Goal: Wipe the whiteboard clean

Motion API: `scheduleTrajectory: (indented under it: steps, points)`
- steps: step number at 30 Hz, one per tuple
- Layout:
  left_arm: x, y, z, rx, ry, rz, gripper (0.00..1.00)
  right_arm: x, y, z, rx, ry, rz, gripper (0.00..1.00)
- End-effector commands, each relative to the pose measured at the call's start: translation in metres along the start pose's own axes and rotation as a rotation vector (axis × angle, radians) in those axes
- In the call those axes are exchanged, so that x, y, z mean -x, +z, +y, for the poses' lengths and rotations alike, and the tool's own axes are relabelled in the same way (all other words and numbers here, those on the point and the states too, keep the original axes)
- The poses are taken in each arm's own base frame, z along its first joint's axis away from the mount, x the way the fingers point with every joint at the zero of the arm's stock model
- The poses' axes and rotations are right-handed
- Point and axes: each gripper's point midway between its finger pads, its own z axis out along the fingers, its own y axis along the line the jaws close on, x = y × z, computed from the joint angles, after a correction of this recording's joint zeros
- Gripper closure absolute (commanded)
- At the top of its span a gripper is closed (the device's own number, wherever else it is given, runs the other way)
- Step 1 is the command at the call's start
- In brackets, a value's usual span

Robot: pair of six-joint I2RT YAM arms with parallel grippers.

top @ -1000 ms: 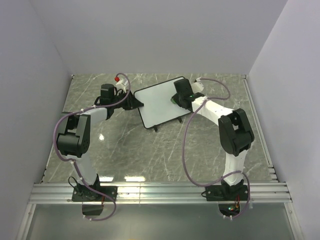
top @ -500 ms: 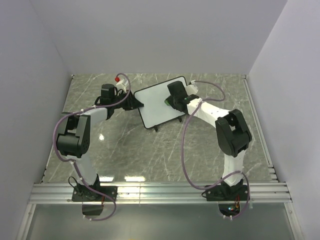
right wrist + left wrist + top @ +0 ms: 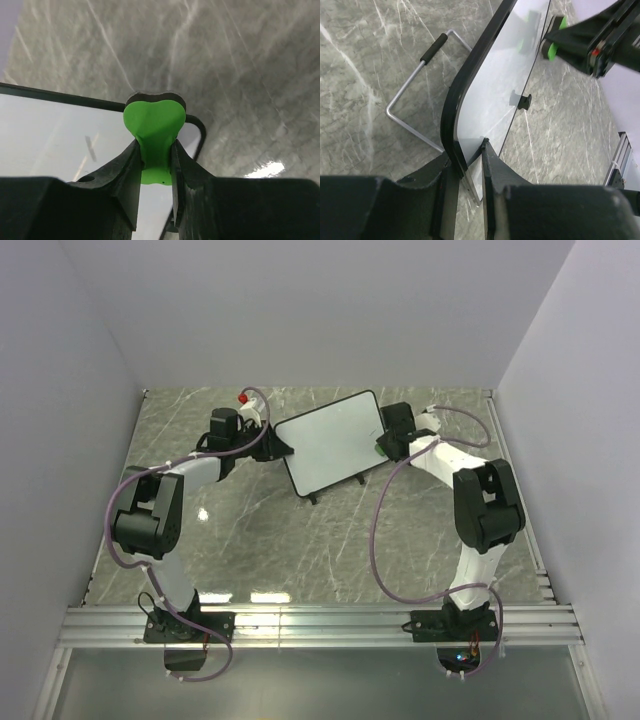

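Left end effector (image 3: 469, 162) clamps whiteboard (image 3: 335, 445); right end effector (image 3: 154, 167) holds eraser (image 3: 154, 122), seemingly touching

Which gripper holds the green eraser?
The right gripper, pinching the green eraser; the left gripper instead clamps the whiteboard's edge.

Robot test cell: plain white walls (image 3: 320, 310), marble-patterned table (image 3: 300, 550), aluminium mounting rail (image 3: 320, 625).

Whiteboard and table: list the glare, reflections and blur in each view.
Top view: bright glare patches on the table near its front edge. Left wrist view: the whiteboard mirrors the green eraser. Right wrist view: the table is blurred, the eraser sharp.
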Motion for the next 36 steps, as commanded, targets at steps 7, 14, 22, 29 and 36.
scheduleTrajectory:
  steps: [7, 14, 22, 29, 36]
  points:
    - [-0.016, 0.001, 0.006, 0.063, 0.069, 0.038, 1.00, 0.018, -0.009, 0.066, 0.147, 0.042, -0.026, 1.00]
    - [-0.016, 0.001, 0.009, 0.076, 0.069, 0.037, 1.00, -0.018, -0.013, 0.056, 0.133, 0.066, 0.032, 1.00]
    - [-0.011, -0.002, 0.007, 0.089, 0.081, 0.024, 1.00, -0.068, -0.026, 0.037, 0.132, 0.064, 0.120, 1.00]
    - [0.005, -0.014, 0.001, 0.100, 0.140, 0.022, 1.00, -0.070, -0.049, 0.042, 0.163, 0.010, 0.111, 1.00]
    - [0.019, -0.036, 0.018, 0.167, 0.129, -0.006, 1.00, -0.052, -0.065, 0.038, 0.173, -0.036, 0.077, 1.00]
